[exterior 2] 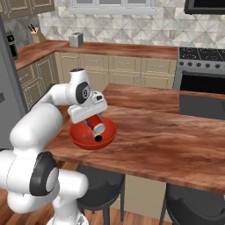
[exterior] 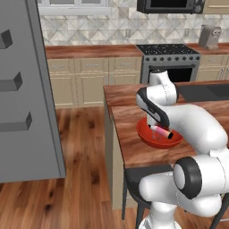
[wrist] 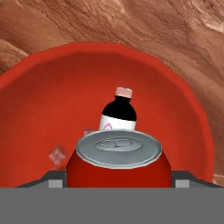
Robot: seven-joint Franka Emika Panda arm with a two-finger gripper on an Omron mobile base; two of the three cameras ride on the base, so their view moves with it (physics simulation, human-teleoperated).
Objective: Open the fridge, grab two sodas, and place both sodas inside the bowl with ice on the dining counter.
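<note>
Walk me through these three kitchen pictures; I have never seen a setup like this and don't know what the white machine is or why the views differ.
Everything here is a computer-rendered kitchen. The white machine is a robot arm on a driving base, ending in a two-finger gripper. Two pictures come from cameras riding on the base, behind the arm to its left and right. The third comes from a camera on the hand itself, looking along the fingers. On the wooden dining counter sits a red-orange bowl. Inside it lies a small black and white bottle beside a few ice cubes. The gripper reaches into the bowl with a red can between its fingers, close before the hand camera. Far left stands the grey fridge.
</note>
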